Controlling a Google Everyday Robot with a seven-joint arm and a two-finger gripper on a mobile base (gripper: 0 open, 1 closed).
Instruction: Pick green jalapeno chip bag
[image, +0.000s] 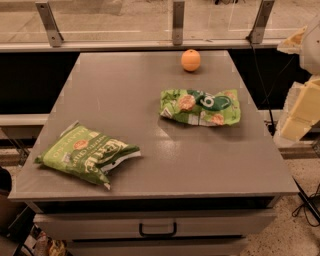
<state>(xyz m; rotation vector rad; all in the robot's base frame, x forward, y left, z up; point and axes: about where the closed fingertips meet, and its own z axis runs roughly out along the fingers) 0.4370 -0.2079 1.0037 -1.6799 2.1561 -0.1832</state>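
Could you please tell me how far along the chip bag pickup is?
Nothing looks done: the olive-green chip bag lies at the front left of the table. In hand: the gripper sits at the view's right edge, beside the table, apart from the bag. Left: reach, grip and lift it.

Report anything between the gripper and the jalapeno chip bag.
The flat bright-green bag lies mid-table, roughly between the gripper at the picture's right edge and the puffy olive-green chip bag at front left. Nothing else intervenes.

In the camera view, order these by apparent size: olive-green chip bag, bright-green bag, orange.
Largest: olive-green chip bag (nearer), then bright-green bag.
Smallest: orange.
The hand is at the right edge.
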